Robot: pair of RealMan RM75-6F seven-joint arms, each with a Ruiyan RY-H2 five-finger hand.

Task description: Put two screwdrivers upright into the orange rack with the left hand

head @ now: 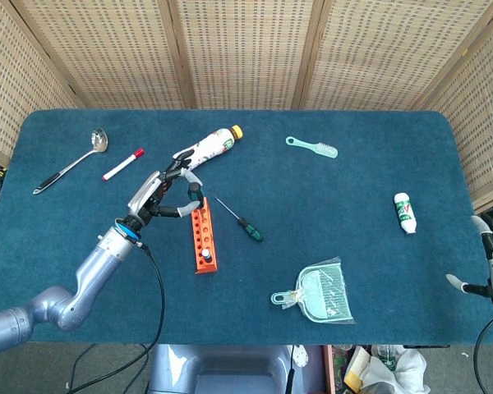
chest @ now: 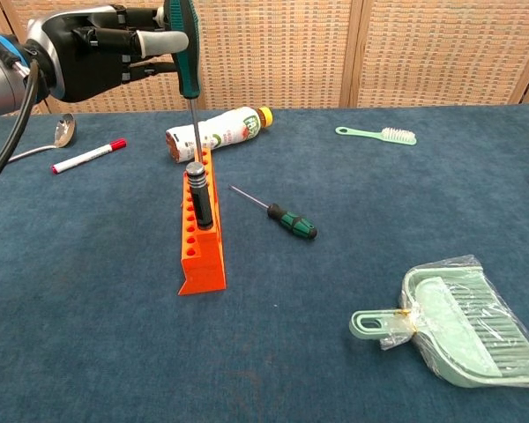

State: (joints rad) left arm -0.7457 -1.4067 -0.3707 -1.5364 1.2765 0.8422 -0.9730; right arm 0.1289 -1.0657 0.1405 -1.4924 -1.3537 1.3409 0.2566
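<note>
Left hand (chest: pixel 101 48) grasps a teal-handled screwdriver (chest: pixel 187 62) upright above the orange rack (chest: pixel 202 236), shaft over its far end, a black-handled driver (chest: pixel 197 196) already standing in the near end; around: dustpan (chest: pixel 454 326), bottle (chest: pixel 216 130), ladle (head: pixel 70 162), second green screwdriver (chest: pixel 278 212) lying just right of the rack, brush (chest: pixel 379 134), red marker (chest: pixel 88 156), small white bottle (head: pixel 404 212). Right hand (head: pixel 491 267) sits cut off at the table's edge; grip cannot be told; whether the shaft's tip has entered a hole is unclear.

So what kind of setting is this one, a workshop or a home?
Probably a staged test bench: a blue cloth table fenced by wicker screens, strewn with unrelated props like a ladle, brush and dustpan.
</note>
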